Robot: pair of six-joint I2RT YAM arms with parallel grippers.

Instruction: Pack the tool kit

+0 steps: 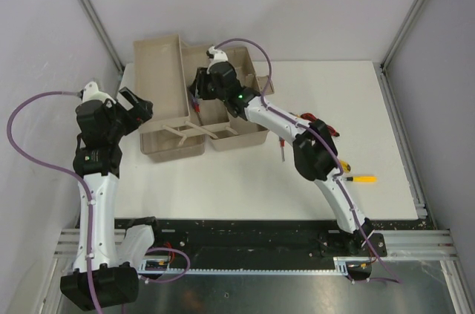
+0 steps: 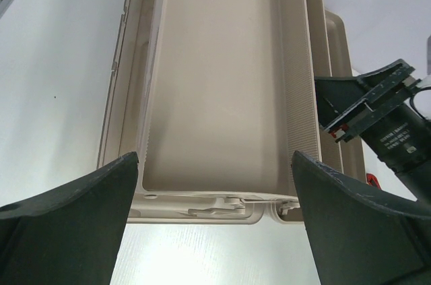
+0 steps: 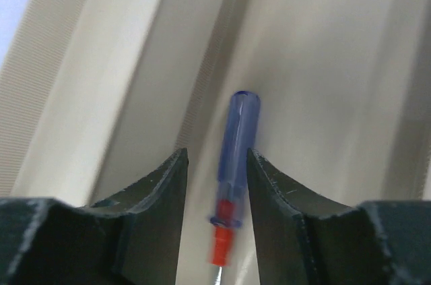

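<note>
The right pincer released, blue-handled screwdriver between its jaws inside the toolbox; left pincer spread wide

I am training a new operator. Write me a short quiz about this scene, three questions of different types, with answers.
1. True or false: the left arm's jaws are shut.
2. Over the toolbox, what shows between the right arm's jaws? A) a hammer B) a blue-handled screwdriver C) a tape roll
3. Fill in: the yellow-handled screwdriver lies on the ____.
Key: 1 false; 2 B; 3 table.
</note>
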